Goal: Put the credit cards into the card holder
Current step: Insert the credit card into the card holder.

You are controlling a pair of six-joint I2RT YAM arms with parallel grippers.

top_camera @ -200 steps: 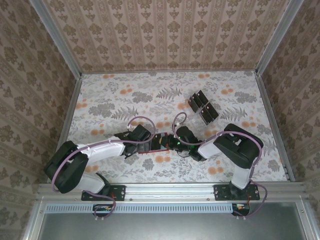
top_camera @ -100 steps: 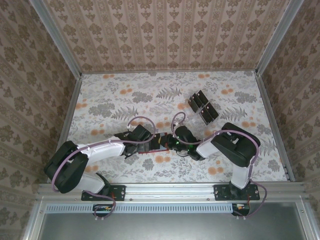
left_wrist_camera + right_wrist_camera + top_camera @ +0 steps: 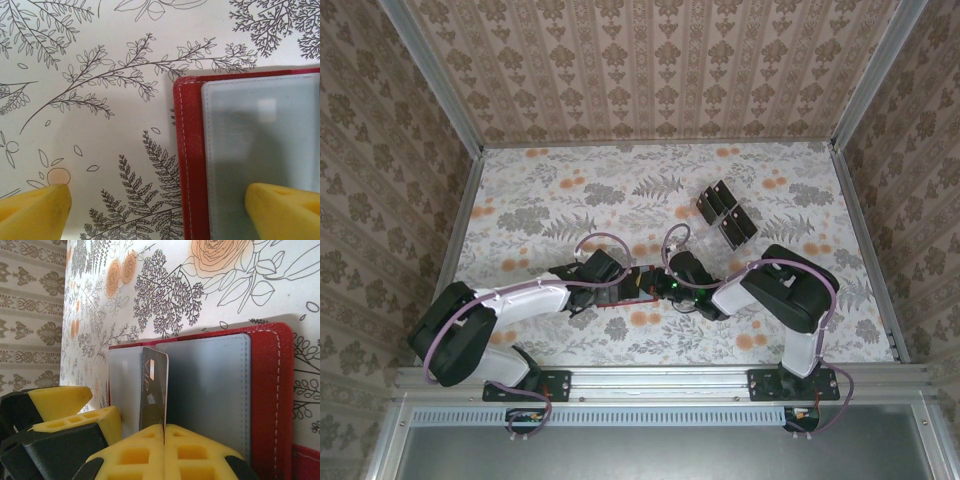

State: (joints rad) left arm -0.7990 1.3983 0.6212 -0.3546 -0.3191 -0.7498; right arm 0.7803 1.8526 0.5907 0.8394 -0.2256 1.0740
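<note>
On floral table, red stitched card holder

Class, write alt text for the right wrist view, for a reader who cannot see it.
The right gripper, shut, holds a dark credit card end-first toward the open red card holder, which lies on a floral-patterned table.
</note>
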